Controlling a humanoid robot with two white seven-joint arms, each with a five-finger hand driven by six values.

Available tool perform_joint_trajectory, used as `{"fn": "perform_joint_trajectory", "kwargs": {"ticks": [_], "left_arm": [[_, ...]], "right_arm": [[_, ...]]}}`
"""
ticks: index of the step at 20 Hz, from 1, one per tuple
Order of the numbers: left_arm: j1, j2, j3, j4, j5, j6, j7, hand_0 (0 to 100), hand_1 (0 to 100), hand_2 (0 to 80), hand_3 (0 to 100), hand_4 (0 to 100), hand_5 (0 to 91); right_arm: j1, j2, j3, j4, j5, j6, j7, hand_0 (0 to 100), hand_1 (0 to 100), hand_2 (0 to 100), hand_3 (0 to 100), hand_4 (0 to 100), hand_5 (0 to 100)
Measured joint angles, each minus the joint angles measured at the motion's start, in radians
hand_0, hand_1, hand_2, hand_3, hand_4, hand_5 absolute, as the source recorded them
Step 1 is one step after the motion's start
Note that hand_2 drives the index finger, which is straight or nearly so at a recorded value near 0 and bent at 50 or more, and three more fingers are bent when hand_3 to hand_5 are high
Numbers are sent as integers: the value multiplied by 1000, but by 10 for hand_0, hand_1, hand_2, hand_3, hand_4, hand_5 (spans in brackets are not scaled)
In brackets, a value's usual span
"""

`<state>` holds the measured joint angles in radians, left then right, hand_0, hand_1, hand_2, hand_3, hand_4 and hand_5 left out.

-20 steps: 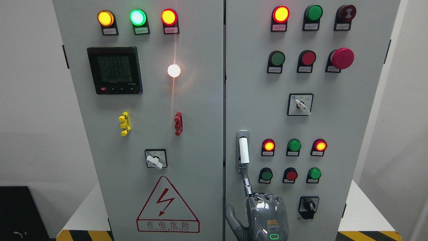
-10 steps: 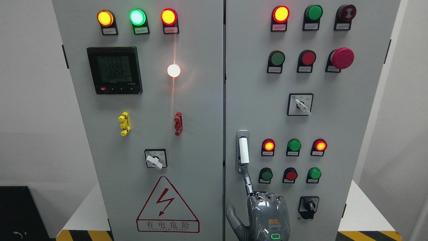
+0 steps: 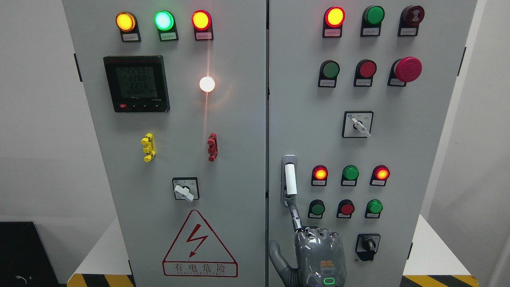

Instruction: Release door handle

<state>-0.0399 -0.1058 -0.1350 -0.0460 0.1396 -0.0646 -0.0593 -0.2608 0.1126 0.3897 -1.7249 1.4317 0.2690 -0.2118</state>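
The door handle is a white upright lever in a silver recess at the left edge of the cabinet's right door. My right hand comes up from the bottom edge just below it, its back toward me. Its index finger stretches straight up, and the tip touches the lower end of the handle's recess. The thumb is spread out to the left and the other fingers are bent at the knuckles. Nothing is grasped. The left arm does not show.
Lit and unlit pilot lamps and a black rotary switch sit close to the right of my hand. A red mushroom button and a selector switch are higher up. The left door carries a meter and a warning triangle.
My right hand has shifted very slightly to the right below the handle. The index finger still reaches the recess's lower end. The meter's digits flicker.
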Motion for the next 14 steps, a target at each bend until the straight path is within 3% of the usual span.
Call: {"fn": "perform_joint_trajectory", "kwargs": {"ticks": [3, 5, 12, 14], "left_arm": [[0, 0, 0, 0, 0, 1, 0, 120, 556, 0, 0, 0, 0], [0, 0, 0, 0, 0, 1, 0, 120, 556, 0, 0, 0, 0], [0, 0, 0, 0, 0, 1, 0, 120, 556, 0, 0, 0, 0], [0, 0, 0, 0, 0, 1, 0, 120, 556, 0, 0, 0, 0]], "right_arm": [[1, 0, 0, -9, -1, -1, 3, 566, 340, 592, 929, 939, 990], [1, -1, 0, -15, -2, -2, 8, 539, 314, 667, 922, 937, 981], [1, -2, -2, -37, -5, -4, 12, 234, 217, 810, 940, 915, 948], [1, -2, -3, -44, -6, -8, 12, 198, 230, 840, 957, 909, 941]]}}
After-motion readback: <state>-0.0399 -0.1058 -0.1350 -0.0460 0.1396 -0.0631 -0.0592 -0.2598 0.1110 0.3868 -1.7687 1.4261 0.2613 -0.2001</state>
